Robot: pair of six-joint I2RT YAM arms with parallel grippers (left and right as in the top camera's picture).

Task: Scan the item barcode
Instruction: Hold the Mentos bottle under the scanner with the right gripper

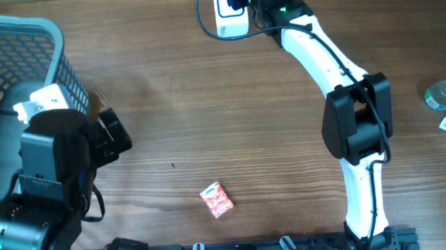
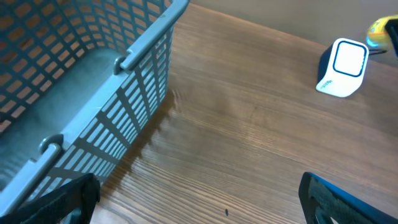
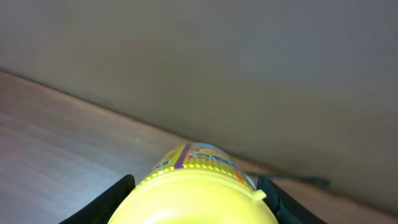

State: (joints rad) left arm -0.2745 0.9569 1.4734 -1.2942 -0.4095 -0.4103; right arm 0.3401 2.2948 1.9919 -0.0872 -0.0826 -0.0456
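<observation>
A brown wood-grain table (image 1: 206,103) fills the overhead view, and a plain grey wall (image 3: 217,62) rises behind its far edge. At the top centre the right gripper (image 3: 194,199) clasps a yellow lidded plastic container (image 3: 196,167), just beside the white box-shaped barcode scanner (image 1: 230,14). The left gripper (image 2: 196,193) stands spread wide, holding nothing, near the blue-grey plastic mesh basket (image 1: 16,44) at upper left. From overhead the top edge of the picture cuts off the container. Its label is too blurred to read.
</observation>
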